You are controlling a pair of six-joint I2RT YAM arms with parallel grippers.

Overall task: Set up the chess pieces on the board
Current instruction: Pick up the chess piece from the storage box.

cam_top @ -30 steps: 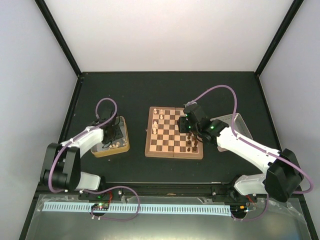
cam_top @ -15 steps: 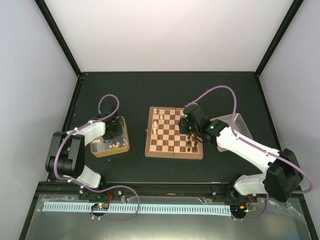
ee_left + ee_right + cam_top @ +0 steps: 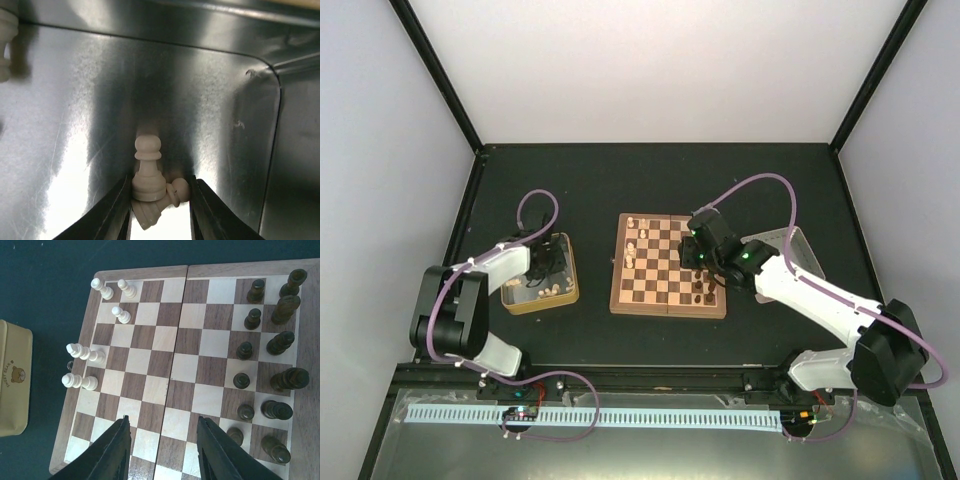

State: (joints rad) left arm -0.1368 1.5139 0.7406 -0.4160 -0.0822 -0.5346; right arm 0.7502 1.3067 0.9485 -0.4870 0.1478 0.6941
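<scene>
From above, my left gripper (image 3: 542,268) sits down inside the gold-tan tin (image 3: 574,275), with pale pieces (image 3: 553,290) lying just beside it. My right gripper (image 3: 705,263) hangs over the right part of the board (image 3: 655,290). Dark pieces (image 3: 700,293) stand just beside it, and a few pale ones are across the board to its left. A silver-grey tray (image 3: 798,245) shows past my right arm, on the gripper's right.

In my left wrist view, my fingers (image 3: 112,215) flank two pale chessmen on the tin's shiny floor. A pale pawn (image 3: 147,167) lies on its side against my left finger. A toppled pale piece (image 3: 170,197) leans at the pawn's foot, its head by my right finger. The gap is narrow, but I cannot tell whether I am clamping them or only bracketing them. Another pale piece (image 3: 6,30) lies far ahead to my left.

In my right wrist view, my jaws are spread with nothing between them, over the near squares of the board. Five pale chessmen lie ahead and to my left, and the dark ones fill two files ahead and to my right. The tin is off to the far left.
</scene>
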